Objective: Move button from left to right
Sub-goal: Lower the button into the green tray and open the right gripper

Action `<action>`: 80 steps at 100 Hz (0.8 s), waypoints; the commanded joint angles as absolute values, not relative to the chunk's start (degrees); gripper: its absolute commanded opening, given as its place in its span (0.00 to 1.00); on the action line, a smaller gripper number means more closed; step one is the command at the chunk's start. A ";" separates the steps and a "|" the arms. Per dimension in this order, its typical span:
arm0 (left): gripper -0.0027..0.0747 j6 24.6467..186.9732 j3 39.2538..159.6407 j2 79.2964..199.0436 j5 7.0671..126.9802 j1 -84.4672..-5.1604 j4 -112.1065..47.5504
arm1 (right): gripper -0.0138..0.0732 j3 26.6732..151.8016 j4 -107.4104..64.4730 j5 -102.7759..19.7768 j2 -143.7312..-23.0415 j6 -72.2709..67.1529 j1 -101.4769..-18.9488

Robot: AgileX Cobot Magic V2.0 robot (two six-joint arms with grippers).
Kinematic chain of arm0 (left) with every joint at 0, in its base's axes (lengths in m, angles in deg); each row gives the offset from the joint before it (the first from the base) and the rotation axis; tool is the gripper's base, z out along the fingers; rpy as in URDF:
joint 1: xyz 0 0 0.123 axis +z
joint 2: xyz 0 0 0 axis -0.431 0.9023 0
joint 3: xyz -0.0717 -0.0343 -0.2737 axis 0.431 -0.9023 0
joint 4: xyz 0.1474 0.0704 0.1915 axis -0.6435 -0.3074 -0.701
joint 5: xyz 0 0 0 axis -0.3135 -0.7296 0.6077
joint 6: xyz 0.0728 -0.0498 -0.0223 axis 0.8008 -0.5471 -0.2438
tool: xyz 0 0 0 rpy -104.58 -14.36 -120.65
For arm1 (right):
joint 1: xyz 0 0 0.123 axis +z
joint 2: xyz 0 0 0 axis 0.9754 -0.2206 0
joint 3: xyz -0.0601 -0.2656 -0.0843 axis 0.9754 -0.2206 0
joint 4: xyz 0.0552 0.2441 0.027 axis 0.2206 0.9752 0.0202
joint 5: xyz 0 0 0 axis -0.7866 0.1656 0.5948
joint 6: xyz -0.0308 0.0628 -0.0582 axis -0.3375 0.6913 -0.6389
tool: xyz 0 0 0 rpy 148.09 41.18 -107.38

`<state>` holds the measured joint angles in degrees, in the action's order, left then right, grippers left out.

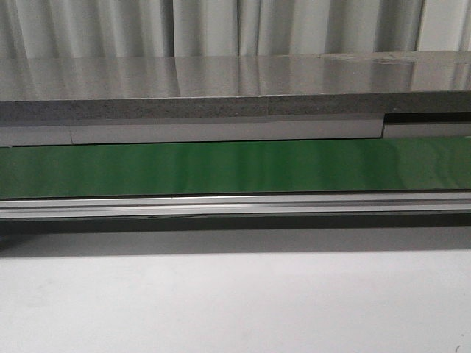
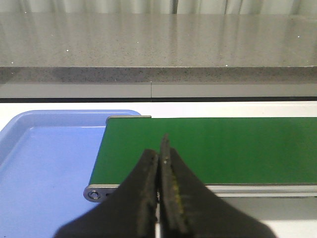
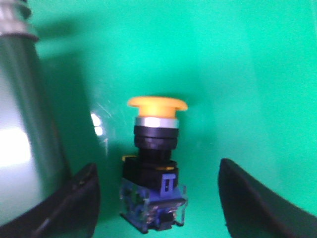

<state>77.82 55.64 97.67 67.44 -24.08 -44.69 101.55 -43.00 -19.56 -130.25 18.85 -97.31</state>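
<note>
The button (image 3: 154,173) shows only in the right wrist view, lying on the green belt (image 3: 237,74): yellow-orange cap, silvery band, black body, a clear and blue base. My right gripper (image 3: 157,198) is open with its fingers on either side of the button's base, apart from it. My left gripper (image 2: 161,163) is shut and empty, over the near edge of the belt (image 2: 223,148) close to its left end. Neither gripper nor the button shows in the front view, where the belt (image 1: 235,168) runs across.
A blue tray (image 2: 44,163) lies beside the belt's left end. A silvery rail (image 1: 235,206) edges the belt's near side. A grey counter (image 1: 221,81) runs behind it. A metal roller (image 3: 22,124) stands next to the right gripper.
</note>
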 commanded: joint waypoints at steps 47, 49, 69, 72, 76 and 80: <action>0.01 77.76 57.29 98.12 71.92 -24.55 -44.00 | 0.74 95.65 -35.61 -30.32 -106.75 19.50 -85.39; 0.01 77.76 57.29 98.12 71.92 -24.55 -44.00 | 0.74 94.58 -35.61 -31.21 -105.63 19.50 -84.95; 0.01 77.76 57.29 98.12 71.92 -24.55 -44.00 | 0.74 82.79 -34.87 -38.51 -93.96 19.50 -79.75; 0.01 77.76 57.29 98.12 71.92 -24.55 -44.00 | 0.74 80.50 -34.74 -39.55 -92.20 19.50 -79.22; 0.01 77.76 57.29 98.12 71.92 -24.55 -44.00 | 0.74 78.23 -34.66 -40.48 -89.56 19.50 -78.53; 0.01 77.76 57.29 98.12 71.92 -24.55 -44.00 | 0.74 75.56 -34.31 -41.41 -86.86 19.50 -77.98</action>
<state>77.82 55.64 97.67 67.44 -24.08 -44.69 78.19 -35.10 -35.23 -92.83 19.50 -78.91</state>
